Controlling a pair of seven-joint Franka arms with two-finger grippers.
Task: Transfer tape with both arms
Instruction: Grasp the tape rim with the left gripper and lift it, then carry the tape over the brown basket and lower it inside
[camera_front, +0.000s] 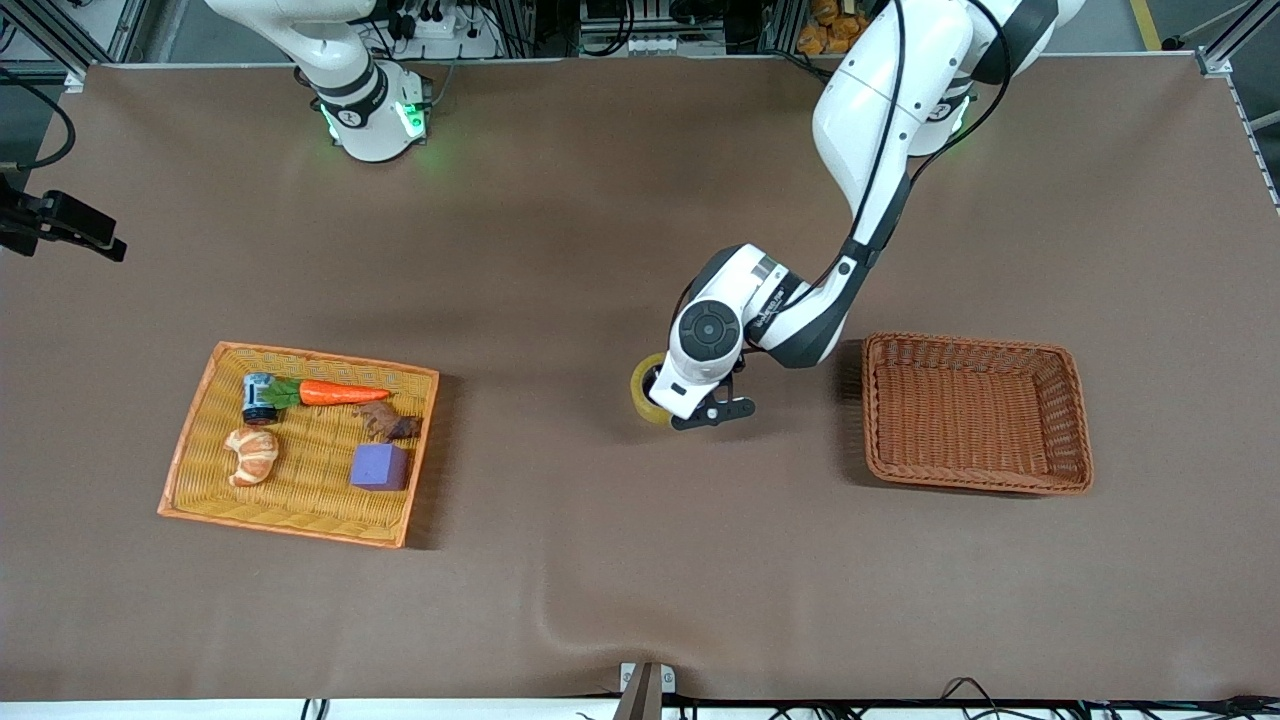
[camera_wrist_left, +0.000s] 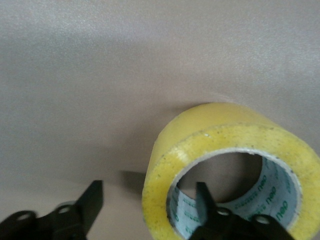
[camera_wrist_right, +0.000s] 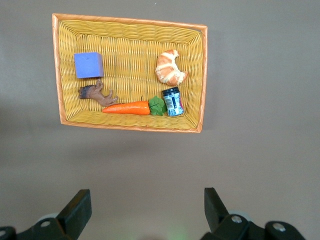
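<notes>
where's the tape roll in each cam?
Front view: tape on the table between the two baskets, partly under the left tool.
Left wrist view: tape close up, one finger inside its core.
Right wrist view: not in it.
Shared landmark: brown tabletop.

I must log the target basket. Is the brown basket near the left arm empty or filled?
Empty. The front view shows only bare weave inside the brown basket; the tape is on the table beside it.
</notes>
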